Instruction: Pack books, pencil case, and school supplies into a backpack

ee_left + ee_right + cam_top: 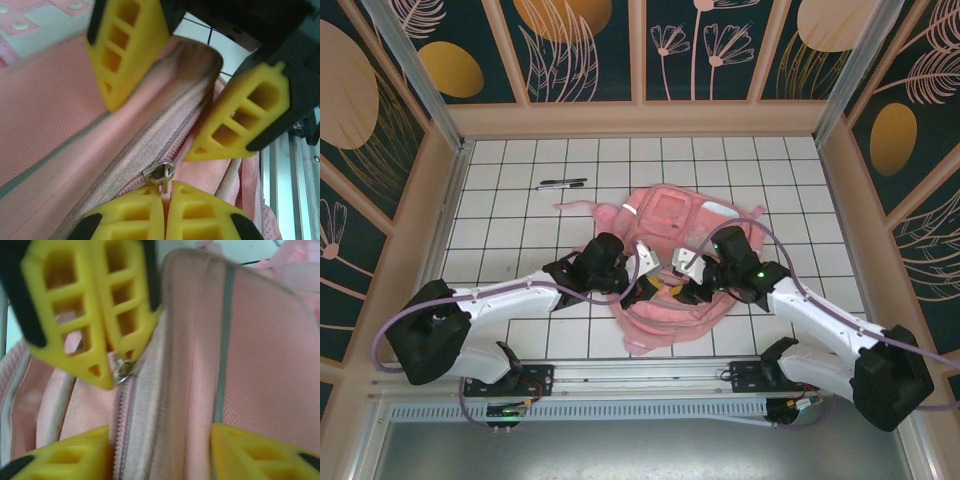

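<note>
Pink backpack [665, 215], zipper pull [161, 173] pinched in left gripper [166, 192], right gripper [160, 434] spread astride the zipper [122, 420]

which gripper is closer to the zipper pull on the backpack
Left. The left gripper is shut on the zipper pull; the right gripper is open facing it, fingers either side of the backpack seam, clear of the pull.

Left arm [510, 292] and right arm [820, 318] are both showing white shells, capped by chunky black joints [425, 345]. Purple cables [377, 348] are trailing off them, and a green light [757, 270] is glowing on the right wrist. Up close, the fingers [200, 215] are looking bright yellow: wedge-shaped, ribbed with cut-outs, black-backed.
</note>
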Motion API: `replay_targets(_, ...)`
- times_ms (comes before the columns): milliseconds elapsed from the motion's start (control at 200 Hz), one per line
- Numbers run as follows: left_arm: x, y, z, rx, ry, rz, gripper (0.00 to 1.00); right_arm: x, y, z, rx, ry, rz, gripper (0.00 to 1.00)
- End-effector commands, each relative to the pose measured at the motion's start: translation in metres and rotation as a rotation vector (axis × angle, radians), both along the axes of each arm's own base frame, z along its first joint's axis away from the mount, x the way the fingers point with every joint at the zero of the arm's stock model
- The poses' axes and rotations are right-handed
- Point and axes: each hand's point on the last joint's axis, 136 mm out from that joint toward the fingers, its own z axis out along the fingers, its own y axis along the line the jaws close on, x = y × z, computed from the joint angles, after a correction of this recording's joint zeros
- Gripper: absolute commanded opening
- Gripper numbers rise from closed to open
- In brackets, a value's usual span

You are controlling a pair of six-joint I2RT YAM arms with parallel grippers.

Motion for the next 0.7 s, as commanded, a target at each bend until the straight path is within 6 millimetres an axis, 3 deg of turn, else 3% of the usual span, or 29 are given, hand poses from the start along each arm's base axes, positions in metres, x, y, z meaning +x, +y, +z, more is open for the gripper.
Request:
replay_targets(0,0.022,-0.001,0.032,-0.079,-0.084,0.071,0.0,-0.011,-0.014,-0.018,-0.119,0.014,0.05,0.25)
replay_targets(85,0.035,0.017,0.02,-0.036,-0.09,0.139,0.0,-0.007,-0.027,-0.02,-0.162,-0.035,0.034,0.0)
replay_targets(235,0.057,0.051,0.01,0.017,-0.158,0.223,0.0,-0.007,-0.06,-0.038,-0.306,-0.116,0.027,0.0)
replay_targets(415,0.06,0.06,-0.016,0.172,-0.191,0.171,0.0,-0.012,-0.082,-0.053,-0.387,-0.192,0.031,0.0)
replay_targets(430,0.059,0.06,-0.018,0.175,-0.187,0.16,0.0,-0.012,-0.08,-0.05,-0.372,-0.188,0.02,0.06)
replay_targets(470,0.055,0.055,-0.018,0.162,-0.166,0.131,0.0,-0.014,-0.07,-0.04,-0.291,-0.152,0.001,0.39)
replay_targets(505,0.048,0.047,-0.014,0.12,-0.14,0.087,0.0,-0.023,-0.056,-0.025,-0.185,-0.083,0.014,0.55)
replay_targets(555,0.037,0.033,-0.001,0.044,-0.121,0.037,0.0,-0.036,-0.036,-0.002,-0.047,0.001,0.063,0.63)
replay_targets(606,0.028,0.02,0.014,-0.025,-0.13,-0.004,0.0,-0.033,-0.02,0.018,0.06,0.074,0.043,0.66)
replay_targets(696,0.014,-0.001,0.036,-0.099,-0.149,-0.066,0.0,-0.019,-0.006,0.029,0.118,0.135,-0.004,0.67)
